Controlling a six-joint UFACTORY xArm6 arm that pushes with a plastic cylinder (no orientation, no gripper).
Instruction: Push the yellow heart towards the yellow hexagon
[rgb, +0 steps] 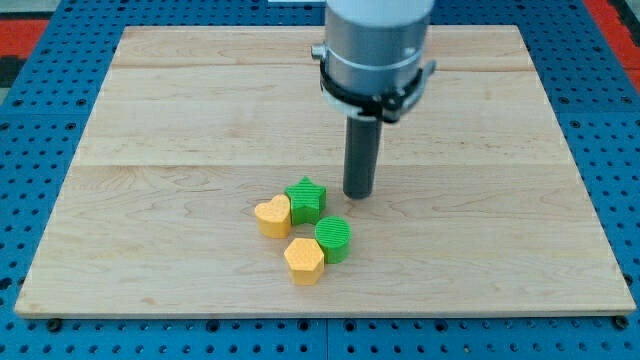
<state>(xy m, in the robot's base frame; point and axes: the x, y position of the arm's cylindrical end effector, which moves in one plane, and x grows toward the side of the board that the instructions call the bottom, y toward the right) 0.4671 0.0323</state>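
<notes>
The yellow heart (271, 215) lies on the wooden board (180, 120), low and a little left of centre. The yellow hexagon (304, 260) sits just below and to its right, a small gap apart. A green star (305, 199) touches the heart's right side. A green round block (334, 239) sits next to the hexagon's upper right. My tip (358, 194) rests on the board just right of the green star, apart from it and well right of the heart.
The board lies on a blue perforated table (40, 130). The arm's grey body (377, 45) hangs over the board's top middle.
</notes>
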